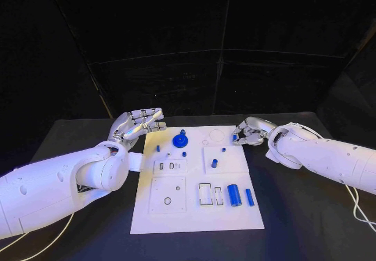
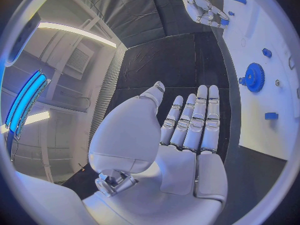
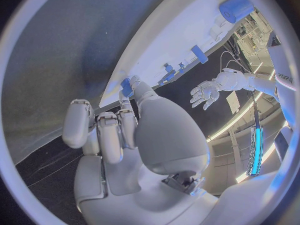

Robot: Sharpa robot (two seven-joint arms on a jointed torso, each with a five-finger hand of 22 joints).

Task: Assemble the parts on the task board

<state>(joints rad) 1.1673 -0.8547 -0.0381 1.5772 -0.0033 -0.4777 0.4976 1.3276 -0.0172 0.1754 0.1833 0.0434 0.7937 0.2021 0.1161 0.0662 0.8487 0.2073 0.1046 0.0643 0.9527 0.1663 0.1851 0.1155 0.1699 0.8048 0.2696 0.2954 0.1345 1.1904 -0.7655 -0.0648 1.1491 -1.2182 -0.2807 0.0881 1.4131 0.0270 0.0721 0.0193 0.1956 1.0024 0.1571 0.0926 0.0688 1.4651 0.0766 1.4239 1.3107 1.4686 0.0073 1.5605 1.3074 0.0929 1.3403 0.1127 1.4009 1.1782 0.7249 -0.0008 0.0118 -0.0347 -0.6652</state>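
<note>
Head view: I saw the task board (image 1: 196, 217) mid-table; a blue gear (image 1: 180, 142) stood toward its 12 o'clock end, two blue cylinders (image 1: 233, 195) lay near 4 o'clock.
Left wrist view: my left hand (image 2: 187, 130) was released, fingers straight, beside the board's edge.
Right wrist view: my right hand (image 3: 125, 135) pinched a small blue part (image 3: 126, 87) at the board's far corner.
</note>
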